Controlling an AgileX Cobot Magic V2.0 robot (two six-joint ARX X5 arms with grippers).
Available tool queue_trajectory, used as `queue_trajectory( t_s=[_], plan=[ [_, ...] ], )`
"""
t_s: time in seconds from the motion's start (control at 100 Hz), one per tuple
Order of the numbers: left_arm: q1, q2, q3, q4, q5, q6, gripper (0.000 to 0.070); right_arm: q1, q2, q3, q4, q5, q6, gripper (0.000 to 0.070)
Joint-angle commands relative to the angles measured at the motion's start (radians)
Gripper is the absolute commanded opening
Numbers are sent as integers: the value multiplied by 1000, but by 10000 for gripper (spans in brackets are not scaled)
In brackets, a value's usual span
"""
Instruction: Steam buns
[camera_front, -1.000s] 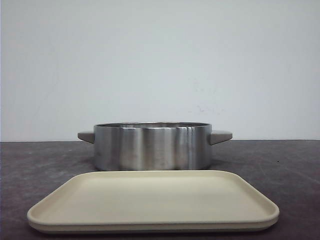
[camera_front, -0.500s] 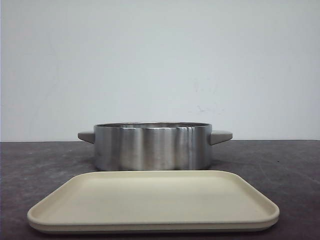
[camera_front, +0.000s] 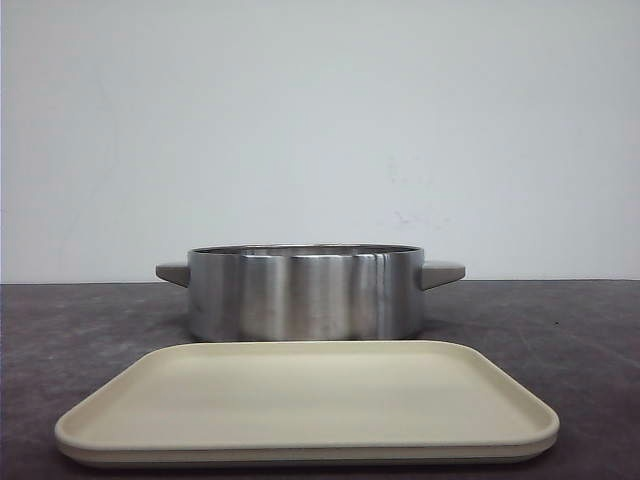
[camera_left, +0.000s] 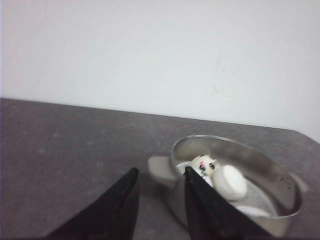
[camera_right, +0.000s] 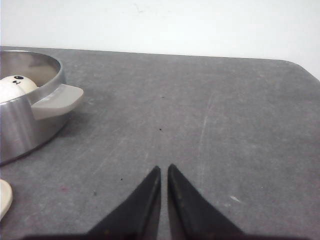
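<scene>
A steel pot (camera_front: 305, 292) with grey handles stands behind a beige tray (camera_front: 306, 402) that holds nothing. The buns are hidden in the front view. In the left wrist view the pot (camera_left: 280, 172) holds white buns: one with a panda face (camera_left: 203, 164), one turned away (camera_left: 229, 182), part of another (camera_left: 252, 210). My left gripper (camera_left: 161, 172) is open and empty, above the table beside the pot's handle (camera_left: 161, 170). In the right wrist view two buns show inside the pot (camera_right: 25, 122). My right gripper (camera_right: 164, 168) is shut and empty over bare table.
The table (camera_front: 560, 330) is dark grey, with a white wall behind it. A corner of the beige tray (camera_right: 3, 197) shows in the right wrist view. The pot's grey handle (camera_right: 56, 101) sticks out toward the right gripper's side.
</scene>
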Motion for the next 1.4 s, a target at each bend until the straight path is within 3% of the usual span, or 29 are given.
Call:
queue_trajectory(
  t_s=[0.0, 0.42, 0.68, 1.39],
  plan=[
    [52, -31, -40, 32, 11, -13, 146, 4, 0, -2, -1, 1, -5, 15],
    [209, -64, -211, 60, -27, 53, 145, 4, 0, -2, -1, 1, -5, 15],
    [273, -64, -211, -73, -27, 195, 146, 4, 0, -2, -1, 1, -5, 15],
    [291, -57, -210, -67, -23, 173, 146, 4, 0, -2, -1, 1, -5, 15]
  ],
)
